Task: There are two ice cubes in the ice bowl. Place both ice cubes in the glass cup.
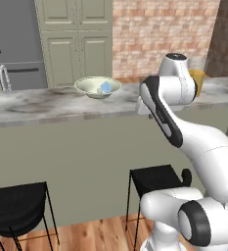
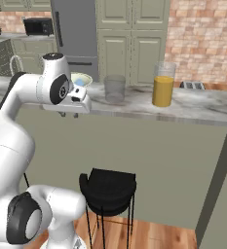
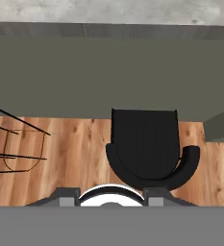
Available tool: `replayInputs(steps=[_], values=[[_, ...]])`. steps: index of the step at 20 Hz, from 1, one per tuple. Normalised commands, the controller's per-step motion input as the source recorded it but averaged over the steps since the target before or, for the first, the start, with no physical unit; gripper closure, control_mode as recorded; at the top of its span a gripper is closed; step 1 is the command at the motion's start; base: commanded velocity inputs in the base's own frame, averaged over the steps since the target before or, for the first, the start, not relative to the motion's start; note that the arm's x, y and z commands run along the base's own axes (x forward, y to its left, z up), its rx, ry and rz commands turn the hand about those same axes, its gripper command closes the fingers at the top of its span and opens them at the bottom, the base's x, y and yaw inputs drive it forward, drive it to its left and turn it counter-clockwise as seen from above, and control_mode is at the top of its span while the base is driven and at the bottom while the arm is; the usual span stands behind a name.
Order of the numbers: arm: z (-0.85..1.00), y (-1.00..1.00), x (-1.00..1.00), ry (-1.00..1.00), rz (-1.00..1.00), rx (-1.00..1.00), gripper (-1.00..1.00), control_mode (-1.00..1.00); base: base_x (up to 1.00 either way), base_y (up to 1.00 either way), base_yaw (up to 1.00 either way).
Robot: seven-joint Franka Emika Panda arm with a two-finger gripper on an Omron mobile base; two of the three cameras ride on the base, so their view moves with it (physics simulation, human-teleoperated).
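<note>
**Arm raised at the marble tabletop edge, ice resting in the bowl**

Brick wall and cream cabinets stand behind a grey marble tabletop point(image 1: 47, 105) in the left base view. On it sits the ice bowl point(image 1: 98, 87), upright, with pale-blue ice cubes point(image 1: 105, 87) lying inside; whether one or two cubes show there I cannot tell. To the right of the bowl the white arm hides part of the surface, and a glass of orange liquid point(image 1: 198, 78) peeks out behind the arm's upper joint. Two black stools point(image 1: 157, 179) stand on the wooden floor below.

From the right base view, the ice bowl point(image 2: 82, 79) is partly hidden behind the arm's wrist. The glass cup point(image 2: 115, 88) stands upright to the right of it, apart from it, and the glass of orange liquid point(image 2: 162, 85) stands further right, near a toaster point(image 2: 192, 85). The end effector point(image 2: 68, 114) hangs at the front edge of the tabletop, pointing down; its jaws are too small here to tell whether spread or pressed together.

Looking down, the hand view shows a black stool point(image 3: 149, 149) on wooden floor point(image 3: 80, 153) beside the island's dark wall
</note>
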Motion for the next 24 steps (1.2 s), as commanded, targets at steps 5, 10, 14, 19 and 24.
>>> replayInputs(steps=[5,10,14,19,24], values=[[0.03,0.00,-0.27,-0.17,0.00,0.00,-1.00,-1.00,0.00,0.00,0.00],[0.11,0.00,-0.26,-0.20,0.00,0.00,-1.00,-1.00,0.00,0.00,0.00],[0.29,0.03,-0.08,-0.15,0.00,0.06,-1.00,-1.00,0.00,0.00,0.00],[0.56,0.03,-0.01,-0.03,0.00,0.07,-1.00,-1.00,0.00,0.00,0.00],[0.53,0.46,0.01,0.03,-0.03,0.01,-1.00,-1.00,0.00,0.00,0.00]])
